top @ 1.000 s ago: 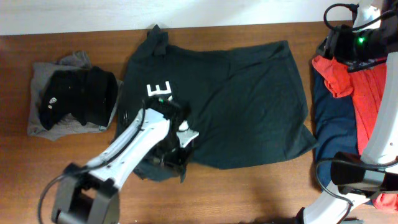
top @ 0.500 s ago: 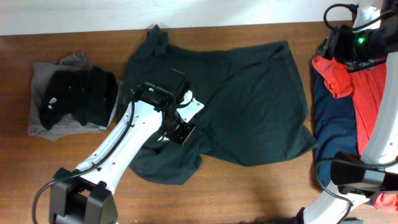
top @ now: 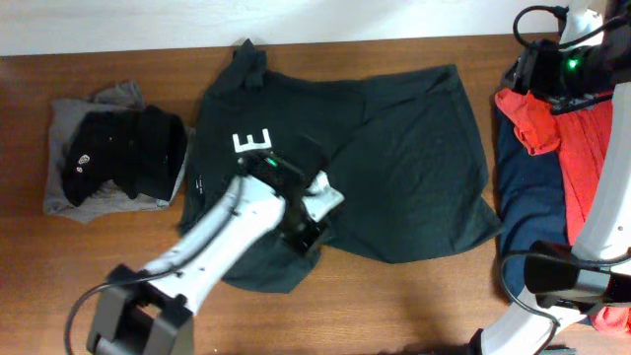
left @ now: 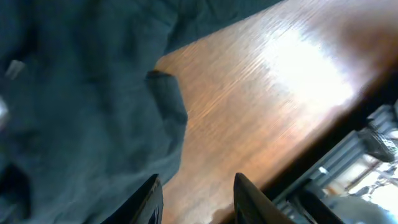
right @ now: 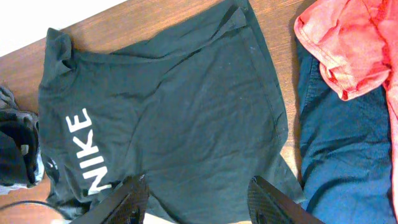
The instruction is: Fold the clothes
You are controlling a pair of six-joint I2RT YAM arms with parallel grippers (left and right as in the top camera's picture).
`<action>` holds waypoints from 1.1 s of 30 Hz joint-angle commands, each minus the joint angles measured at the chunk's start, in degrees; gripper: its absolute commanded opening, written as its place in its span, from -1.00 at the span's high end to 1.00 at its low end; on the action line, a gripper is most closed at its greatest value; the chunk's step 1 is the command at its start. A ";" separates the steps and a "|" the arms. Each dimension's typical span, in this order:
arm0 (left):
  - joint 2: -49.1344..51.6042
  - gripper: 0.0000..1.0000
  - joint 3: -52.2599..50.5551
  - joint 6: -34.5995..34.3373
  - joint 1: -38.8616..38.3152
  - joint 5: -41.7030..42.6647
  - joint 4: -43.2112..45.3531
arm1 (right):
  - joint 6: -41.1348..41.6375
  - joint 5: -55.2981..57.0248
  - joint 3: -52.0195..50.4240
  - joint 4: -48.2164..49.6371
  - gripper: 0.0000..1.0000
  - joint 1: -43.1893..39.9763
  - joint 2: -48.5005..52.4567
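Observation:
The dark green T-shirt (top: 394, 168) lies spread over the middle of the table, a white "E" (top: 251, 141) showing near its left side. My left gripper (top: 312, 225) hovers over the shirt's lower left part. In the left wrist view that gripper (left: 198, 202) is open, with bare wood between its fingers and the shirt's hem (left: 74, 112) to the left. My right gripper (right: 194, 186) hangs high above the red and navy garments, open and empty, with "NIKE" (right: 87, 152) readable on the shirt in its view.
A folded grey and black pile (top: 108, 158) sits at the far left. A red garment (top: 537, 123) and a navy one (top: 523, 212) lie heaped at the right edge, by the right arm's base. The table's front edge (left: 323, 143) is close to the left gripper.
My left gripper has opened and let go of the shirt's hem, shifting right and toward the front edge. The white letter shows again. The right arm has not moved.

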 commanded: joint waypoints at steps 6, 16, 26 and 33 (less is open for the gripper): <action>6.36 0.11 -3.78 -7.17 -9.18 -17.44 4.90 | 0.02 0.07 -0.09 0.11 -0.12 -0.15 0.20; 14.71 0.24 -3.76 -3.30 -9.18 -17.22 5.99 | 0.02 0.07 -0.09 -0.09 -0.12 -0.15 0.20; 14.64 0.99 8.87 7.32 -9.11 -5.73 -15.15 | 0.02 0.07 -0.09 -0.09 -0.12 -0.15 0.20; 14.58 0.99 12.44 9.20 -2.34 -5.66 -19.17 | 0.00 0.07 -0.09 -0.09 -0.12 -0.15 0.20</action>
